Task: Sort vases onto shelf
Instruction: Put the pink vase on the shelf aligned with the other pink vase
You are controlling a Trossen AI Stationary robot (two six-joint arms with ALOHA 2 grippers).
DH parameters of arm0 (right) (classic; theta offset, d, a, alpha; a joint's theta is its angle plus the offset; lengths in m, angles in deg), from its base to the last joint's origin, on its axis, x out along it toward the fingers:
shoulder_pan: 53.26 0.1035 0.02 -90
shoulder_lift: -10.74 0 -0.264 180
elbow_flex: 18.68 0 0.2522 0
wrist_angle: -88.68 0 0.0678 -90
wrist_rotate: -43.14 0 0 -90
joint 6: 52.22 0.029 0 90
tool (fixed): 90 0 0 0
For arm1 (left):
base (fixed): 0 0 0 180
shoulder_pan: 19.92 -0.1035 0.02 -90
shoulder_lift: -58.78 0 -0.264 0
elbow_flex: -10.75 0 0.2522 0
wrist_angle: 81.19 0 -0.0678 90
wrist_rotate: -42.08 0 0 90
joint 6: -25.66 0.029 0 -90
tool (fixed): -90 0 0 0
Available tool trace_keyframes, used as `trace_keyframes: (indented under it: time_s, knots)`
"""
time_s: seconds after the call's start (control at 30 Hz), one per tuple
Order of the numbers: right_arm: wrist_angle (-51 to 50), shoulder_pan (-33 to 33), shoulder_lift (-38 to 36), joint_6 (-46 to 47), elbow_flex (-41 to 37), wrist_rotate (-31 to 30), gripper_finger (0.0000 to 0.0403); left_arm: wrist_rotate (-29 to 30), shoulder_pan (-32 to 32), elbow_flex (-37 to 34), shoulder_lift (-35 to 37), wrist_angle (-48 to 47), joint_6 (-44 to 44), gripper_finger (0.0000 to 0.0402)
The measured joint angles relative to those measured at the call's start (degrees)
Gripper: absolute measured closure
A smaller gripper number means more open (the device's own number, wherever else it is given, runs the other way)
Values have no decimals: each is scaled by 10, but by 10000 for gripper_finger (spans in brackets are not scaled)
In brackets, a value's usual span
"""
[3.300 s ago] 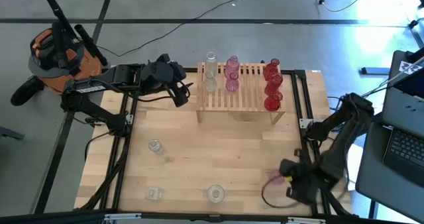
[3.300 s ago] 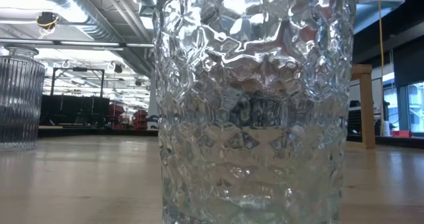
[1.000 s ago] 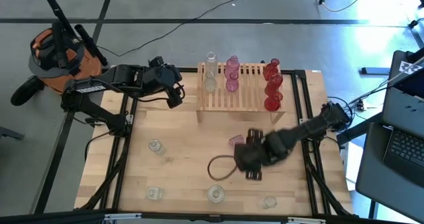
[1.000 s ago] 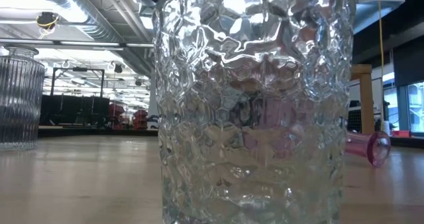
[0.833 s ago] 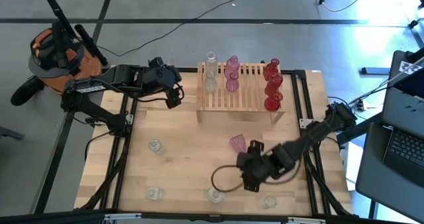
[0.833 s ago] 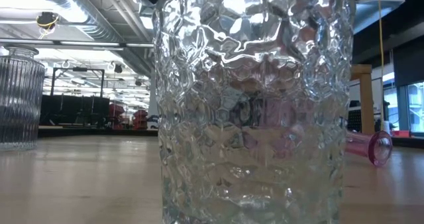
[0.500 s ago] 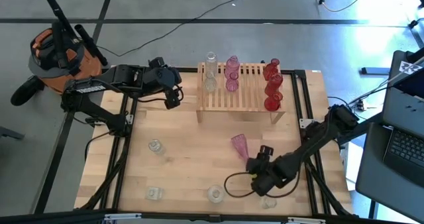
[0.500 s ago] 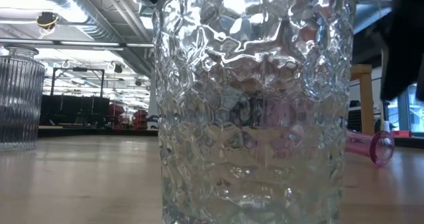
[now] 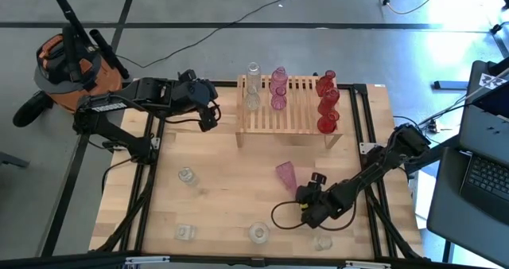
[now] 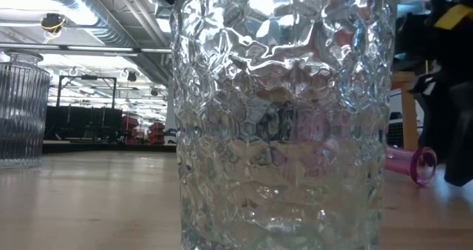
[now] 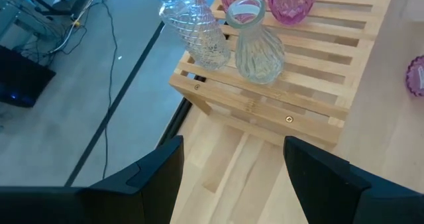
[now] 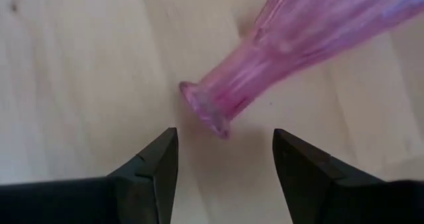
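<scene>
**Pink vase lying ahead of parted right fingers**

The right fingers (image 12: 225,177) stand apart, grasping nothing; the pink vase (image 12: 311,35) lies on the surface, its mouth just beyond their tips. The left fingers (image 11: 232,171) are partly open, with the shelf (image 11: 298,91) ahead of them.

Six clear vases (image 9: 186,176), three pink (image 9: 285,173), three red (image 9: 326,125).
</scene>
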Motion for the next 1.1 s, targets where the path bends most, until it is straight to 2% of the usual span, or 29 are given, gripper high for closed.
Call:
trace_keyframes:
  time_s: [0.27,0.73,1.1]
  knots:
    - [15,-28,0,-2,-17,-30,210,0,0,0,0,0,-2,151]
    - [56,-79,0,-66,-18,-62,210,0,0,0,0,5,-16,151]
    - [90,-82,3,33,-18,-63,210,0,0,0,0,5,-16,151]
